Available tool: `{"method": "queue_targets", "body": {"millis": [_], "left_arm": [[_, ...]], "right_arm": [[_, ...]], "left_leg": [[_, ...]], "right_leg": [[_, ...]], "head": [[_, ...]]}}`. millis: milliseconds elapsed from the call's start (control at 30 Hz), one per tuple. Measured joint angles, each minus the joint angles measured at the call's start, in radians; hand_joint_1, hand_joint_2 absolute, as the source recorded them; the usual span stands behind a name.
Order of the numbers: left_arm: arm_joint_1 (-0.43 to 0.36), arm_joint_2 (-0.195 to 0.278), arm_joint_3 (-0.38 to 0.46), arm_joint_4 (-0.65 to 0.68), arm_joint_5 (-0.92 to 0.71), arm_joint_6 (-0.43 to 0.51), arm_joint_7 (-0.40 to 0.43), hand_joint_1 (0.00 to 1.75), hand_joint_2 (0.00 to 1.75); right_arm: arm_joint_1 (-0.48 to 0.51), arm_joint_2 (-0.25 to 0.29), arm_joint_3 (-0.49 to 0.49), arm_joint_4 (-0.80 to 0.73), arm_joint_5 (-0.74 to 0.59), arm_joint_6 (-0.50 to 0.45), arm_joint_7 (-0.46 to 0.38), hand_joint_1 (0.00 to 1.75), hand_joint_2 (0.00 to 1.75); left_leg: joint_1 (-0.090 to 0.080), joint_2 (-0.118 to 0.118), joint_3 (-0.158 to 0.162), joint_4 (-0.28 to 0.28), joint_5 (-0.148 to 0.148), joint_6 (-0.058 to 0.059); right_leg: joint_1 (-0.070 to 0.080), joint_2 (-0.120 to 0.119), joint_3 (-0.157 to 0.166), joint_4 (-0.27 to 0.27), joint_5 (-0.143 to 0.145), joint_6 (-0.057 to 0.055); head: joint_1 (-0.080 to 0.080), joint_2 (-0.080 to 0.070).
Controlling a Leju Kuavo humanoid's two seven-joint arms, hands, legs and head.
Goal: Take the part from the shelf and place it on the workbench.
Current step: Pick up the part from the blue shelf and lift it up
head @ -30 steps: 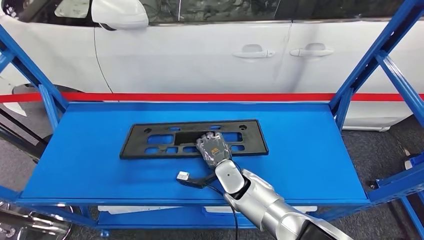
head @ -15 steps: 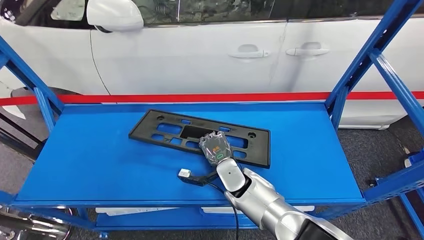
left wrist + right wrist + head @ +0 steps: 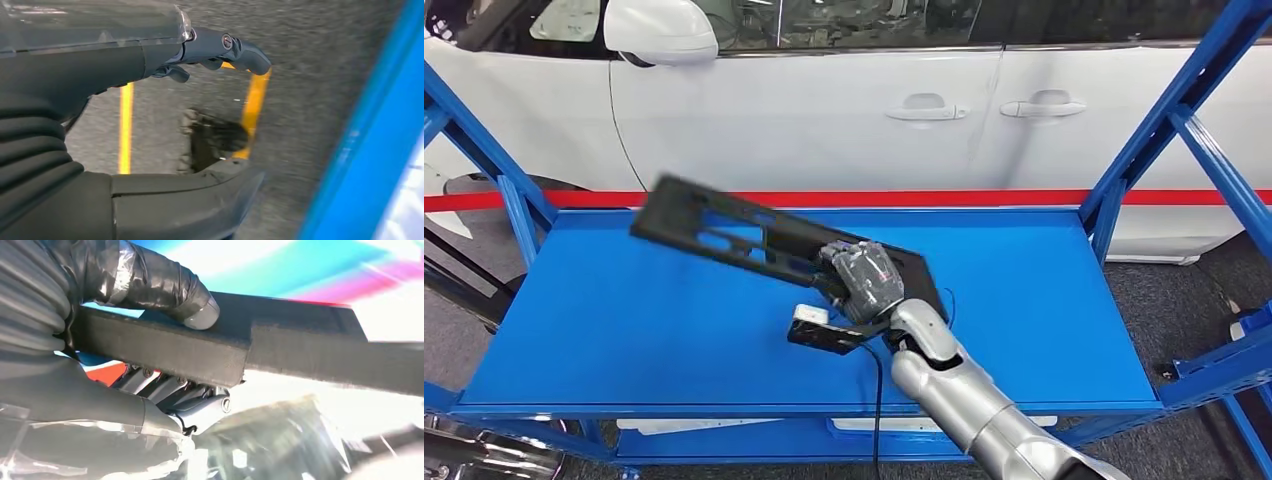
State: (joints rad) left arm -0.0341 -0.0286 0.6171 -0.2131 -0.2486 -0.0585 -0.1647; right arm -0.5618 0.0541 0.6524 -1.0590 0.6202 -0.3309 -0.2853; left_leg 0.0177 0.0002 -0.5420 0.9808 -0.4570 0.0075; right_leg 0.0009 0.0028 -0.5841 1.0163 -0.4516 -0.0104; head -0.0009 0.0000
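A long flat black plastic part (image 3: 724,228) with several cut-outs is lifted off the blue shelf (image 3: 624,330), tilted, its left end raised and blurred. My right hand (image 3: 864,278) grips its right portion. In the right wrist view the thumb (image 3: 165,285) presses on one face of the black part (image 3: 300,345) and the other fingers (image 3: 170,390) curl under it. My left hand (image 3: 200,55) hangs over the grey floor with its fingers apart and nothing between them.
Blue uprights (image 3: 1169,110) frame the shelf on both sides. A white car (image 3: 844,100) stands right behind it, past a red bar (image 3: 984,196). A black cable with a white plug (image 3: 809,322) hangs from my right wrist over the shelf.
The part has come up off the shelf in my right hand, its left end swinging higher and its tilt growing. The hand has turned and drawn slightly to the right.
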Motion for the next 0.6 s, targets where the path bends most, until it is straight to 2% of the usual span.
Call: {"method": "queue_targets", "body": {"millis": [100, 167, 200, 267, 300, 333, 367, 433, 467, 500, 533, 600], "left_arm": [[0.009, 0.000, 0.003, 0.000, -0.022, 0.035, 0.008, 0.00, 1.75], [0.016, -0.002, 0.003, 0.000, -0.043, 0.075, -0.016, 0.00, 1.75], [0.017, -0.002, 0.003, 0.000, -0.051, 0.089, -0.030, 0.00, 1.75], [0.018, -0.003, 0.003, 0.000, -0.061, 0.096, -0.053, 0.00, 1.75], [0.018, -0.003, 0.002, 0.000, -0.065, 0.091, -0.062, 0.00, 1.75], [0.018, -0.003, 0.001, 0.000, -0.070, 0.083, -0.071, 0.00, 1.75], [0.018, -0.003, 0.000, 0.000, -0.074, 0.073, -0.081, 0.00, 1.75], [0.019, -0.003, -0.002, 0.000, -0.079, 0.052, -0.102, 0.00, 1.75], [0.018, -0.002, -0.002, 0.000, -0.079, 0.046, -0.110, 0.00, 1.75], [0.017, -0.001, -0.002, 0.000, -0.080, 0.042, -0.116, 0.00, 1.75], [0.015, 0.000, -0.003, 0.000, -0.080, 0.040, -0.119, 0.00, 1.75], [0.014, 0.001, -0.003, 0.000, -0.081, 0.038, -0.122, 0.00, 1.75]], "right_arm": [[0.117, -0.047, -0.085, -0.236, -0.281, 0.045, -0.175, 1.75, 1.75], [0.208, -0.076, -0.133, -0.382, -0.385, 0.079, -0.250, 1.75, 1.75], [0.245, -0.087, -0.153, -0.446, -0.420, 0.093, -0.278, 1.75, 1.75], [0.298, -0.104, -0.185, -0.554, -0.471, 0.122, -0.322, 1.75, 1.75], [0.319, -0.110, -0.194, -0.595, -0.488, 0.138, -0.337, 1.75, 1.75], [0.344, -0.116, -0.201, -0.640, -0.506, 0.160, -0.353, 1.75, 1.75], [0.370, -0.122, -0.205, -0.687, -0.528, 0.188, -0.369, 1.75, 1.75], [0.411, -0.129, -0.209, -0.783, -0.592, 0.272, -0.397, 1.75, 1.75], [0.422, -0.132, -0.209, -0.824, -0.625, 0.312, -0.405, 1.75, 1.75], [0.430, -0.134, -0.209, -0.860, -0.652, 0.343, -0.411, 1.75, 1.75], [0.437, -0.136, -0.208, -0.890, -0.668, 0.360, -0.414, 1.75, 1.75], [0.448, -0.140, -0.208, -0.934, -0.682, 0.369, -0.415, 1.75, 1.75]], "left_leg": [[0.002, -0.003, 0.002, 0.001, -0.006, -0.015], [0.003, -0.004, -0.015, 0.039, -0.039, -0.024], [0.004, -0.003, -0.037, 0.089, -0.072, -0.028], [0.005, -0.003, -0.099, 0.228, -0.142, -0.035], [0.005, -0.003, -0.123, 0.281, -0.159, -0.037], [0.005, -0.003, -0.131, 0.299, -0.154, -0.038], [0.005, -0.003, -0.120, 0.275, -0.130, -0.037], [0.004, -0.002, -0.056, 0.137, -0.055, -0.029], [0.002, -0.003, -0.025, 0.070, -0.031, -0.023], [-0.001, -0.003, -0.004, 0.027, -0.018, -0.017], [-0.004, -0.003, 0.005, 0.007, -0.017, -0.012], [-0.004, -0.004, 0.008, 0.000, -0.014, -0.003]], "right_leg": [[0.002, -0.004, 0.008, -0.016, -0.002, -0.011], [-0.004, -0.008, 0.009, -0.023, 0.002, -0.022], [-0.006, -0.010, 0.009, -0.025, 0.004, -0.026], [-0.006, -0.009, 0.006, -0.024, 0.003, -0.031], [-0.005, -0.008, 0.005, -0.022, 0.002, -0.032], [-0.005, -0.007, 0.006, -0.021, 0.000, -0.032], [-0.004, -0.007, 0.008, -0.019, -0.003, -0.031], [-0.004, -0.005, 0.012, -0.015, -0.007, -0.028], [-0.002, -0.004, 0.012, -0.013, -0.009, -0.025], [-0.001, -0.003, 0.012, -0.012, -0.010, -0.021], [-0.001, -0.002, 0.011, -0.012, -0.010, -0.016], [-0.001, -0.003, 0.009, -0.012, -0.009, -0.004]], "head": [[0.000, 0.000], [0.000, 0.000], [0.000, 0.000], [0.000, 0.000], [0.000, 0.000], [0.000, 0.000], [0.000, 0.000], [0.000, 0.000], [0.000, 0.000], [0.000, 0.000], [0.000, 0.000], [0.000, 0.000]]}}
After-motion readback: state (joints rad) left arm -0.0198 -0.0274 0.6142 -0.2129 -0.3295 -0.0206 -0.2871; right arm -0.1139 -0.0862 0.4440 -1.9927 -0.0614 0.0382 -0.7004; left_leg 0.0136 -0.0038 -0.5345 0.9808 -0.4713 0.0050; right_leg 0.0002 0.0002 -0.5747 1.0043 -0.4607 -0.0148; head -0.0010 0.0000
